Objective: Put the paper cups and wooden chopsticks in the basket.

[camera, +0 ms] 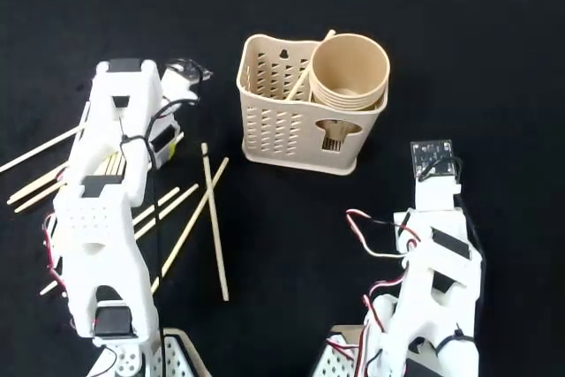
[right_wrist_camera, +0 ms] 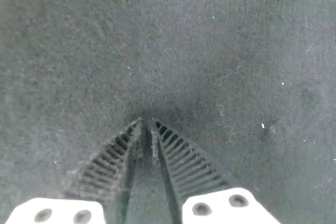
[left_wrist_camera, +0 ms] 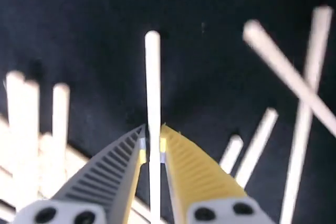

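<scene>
- Chopstick pickup looks like the step in hand. One wooden chopstick [left_wrist_camera: 152,77] runs straight between the jaws of the left gripper [left_wrist_camera: 152,136], which is clamped on it. One end of the stick pokes out past the fingertips.
- The stick lies in line with the jaws rather than across them, so I judge the hold narrow and apt to slip. A slow, level lift with little wrist roll should keep it from swivelling or sliding out.
- Loose chopsticks [camera: 214,227] lie close around it on the table's left side. Several sit side by side [left_wrist_camera: 31,124] next to the jaws, and two are crossed [left_wrist_camera: 294,85] a little further off. Rising straight up before travelling sideways should avoid dragging those neighbours along.
- The basket [camera: 265,121] stands well apart, toward the middle of the table. Its right compartment holds the stacked paper cups [camera: 349,72], and one chopstick [camera: 305,77] leans beside them.
- The left compartment looks free, so it is the easier target. Tip the held stick steeply, lower its end inside the wall, and only then let go. Dropped flat, it could bridge the rim and roll off.
- The right gripper [right_wrist_camera: 147,129] is closed on nothing above the bare black tablecloth [camera: 291,245]. It is well clear of the basket, off to the front right, so it should not hinder the carry.
</scene>
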Robot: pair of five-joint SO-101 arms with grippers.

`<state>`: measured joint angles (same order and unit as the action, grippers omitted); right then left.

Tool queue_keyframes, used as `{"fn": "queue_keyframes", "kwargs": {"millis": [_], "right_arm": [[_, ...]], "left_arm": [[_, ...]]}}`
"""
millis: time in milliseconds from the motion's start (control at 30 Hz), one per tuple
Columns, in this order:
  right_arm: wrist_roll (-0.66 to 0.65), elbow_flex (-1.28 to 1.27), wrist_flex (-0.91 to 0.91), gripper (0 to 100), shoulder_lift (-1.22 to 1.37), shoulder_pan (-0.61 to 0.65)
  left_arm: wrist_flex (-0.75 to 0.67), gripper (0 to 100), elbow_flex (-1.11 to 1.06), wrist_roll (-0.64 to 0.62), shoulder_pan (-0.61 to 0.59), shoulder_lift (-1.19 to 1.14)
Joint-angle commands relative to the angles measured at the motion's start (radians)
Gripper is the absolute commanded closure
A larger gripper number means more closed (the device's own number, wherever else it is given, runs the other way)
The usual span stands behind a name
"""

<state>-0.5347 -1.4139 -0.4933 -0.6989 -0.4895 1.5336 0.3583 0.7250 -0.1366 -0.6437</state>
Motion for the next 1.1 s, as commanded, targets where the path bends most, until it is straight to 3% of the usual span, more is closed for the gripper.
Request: {"fn": "queue_keyframes", "kwargs": {"millis": [0, 200, 433, 533, 800, 1067], "right_arm": [[0.011, 0.018, 0.012, 98.0, -0.021, -0.005], [0.011, 0.018, 0.012, 98.0, -0.021, -0.005], [0.011, 0.018, 0.012, 98.0, -0.021, -0.005], [0.011, 0.016, 0.012, 98.0, -0.021, -0.005], [0.011, 0.016, 0.012, 98.0, -0.021, -0.005], [0.011, 0.016, 0.012, 98.0, -0.021, -0.005]], "left_arm": [[0.178, 97, 0.180, 0.005, 0.002, 0.015], [0.226, 97, 0.325, -0.126, -0.004, 0.107], [0.206, 97, 0.251, -0.287, -0.002, 0.488], [0.124, 97, 0.163, -0.325, -0.004, 0.669], [-0.361, 97, -0.340, -0.440, -0.004, 1.119], [-1.092, 97, -0.880, -0.578, 0.077, 1.459]]}}
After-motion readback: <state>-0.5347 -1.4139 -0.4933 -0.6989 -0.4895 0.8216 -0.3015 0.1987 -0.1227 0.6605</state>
